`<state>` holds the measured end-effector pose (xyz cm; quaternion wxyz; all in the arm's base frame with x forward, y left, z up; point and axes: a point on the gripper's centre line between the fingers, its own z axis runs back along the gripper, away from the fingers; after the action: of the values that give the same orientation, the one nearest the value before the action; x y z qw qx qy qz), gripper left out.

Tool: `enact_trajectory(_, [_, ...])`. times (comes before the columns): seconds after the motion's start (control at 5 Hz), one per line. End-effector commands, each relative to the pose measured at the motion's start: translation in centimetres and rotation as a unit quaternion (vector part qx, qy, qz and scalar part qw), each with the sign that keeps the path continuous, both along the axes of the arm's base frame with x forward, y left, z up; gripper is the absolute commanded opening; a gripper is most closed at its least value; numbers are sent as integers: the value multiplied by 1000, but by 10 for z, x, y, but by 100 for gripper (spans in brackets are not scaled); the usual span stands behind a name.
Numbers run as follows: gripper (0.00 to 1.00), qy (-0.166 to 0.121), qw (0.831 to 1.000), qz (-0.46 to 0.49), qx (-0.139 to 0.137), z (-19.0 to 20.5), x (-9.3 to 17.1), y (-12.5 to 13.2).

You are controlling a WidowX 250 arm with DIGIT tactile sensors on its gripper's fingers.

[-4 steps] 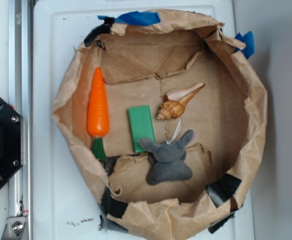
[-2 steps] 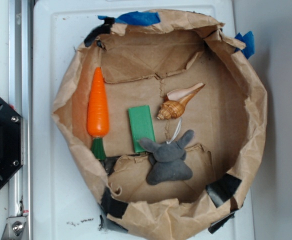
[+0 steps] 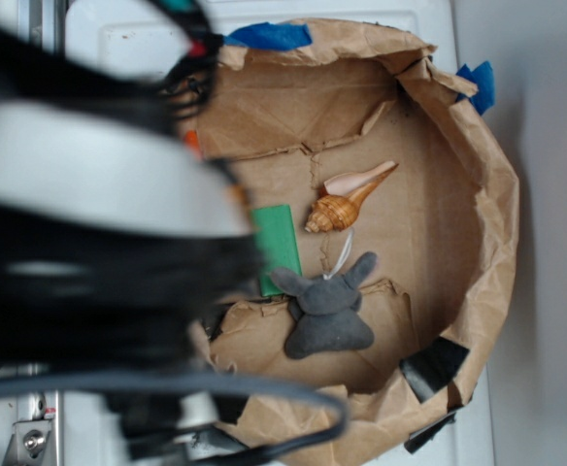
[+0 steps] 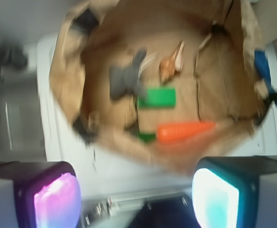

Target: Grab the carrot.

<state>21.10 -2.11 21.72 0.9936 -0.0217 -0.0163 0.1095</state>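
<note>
Gripper [image 4: 136,197] jaws wide apart, empty, above the bag's [image 4: 65,76] near rim. Carrot [image 4: 186,131] lies flat inside the bag at 12 o'clock from the gripper, just below the green block [image 4: 157,98]. Wrist view blurred.

I can read no text, label, brand, number or sign in either view from my station.

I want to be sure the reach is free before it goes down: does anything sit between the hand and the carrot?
Nothing visible does. In the wrist view the open hand hangs above and outside the paper wall, with the carrot lying just inside it. The green block lies beyond the carrot.
</note>
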Motion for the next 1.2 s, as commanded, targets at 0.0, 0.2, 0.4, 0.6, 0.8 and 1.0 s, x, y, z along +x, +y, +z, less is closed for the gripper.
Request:
enact_trajectory(0.0, [100, -24, 992, 125, 10, -6, 23, 13])
enact_trajectory(0.2, [100, -24, 992, 125, 10, -6, 23, 13])
enact_trajectory(0.4, [100, -24, 992, 125, 10, -6, 23, 13])
enact_trajectory(0.6, [100, -47, 963, 247, 95, -21, 22, 32])
enact_trajectory(0.8, [100, 6, 927, 361, 99, -47, 6, 33])
enact_trajectory(1.0, [100, 25, 873, 473, 113, -69, 9, 37])
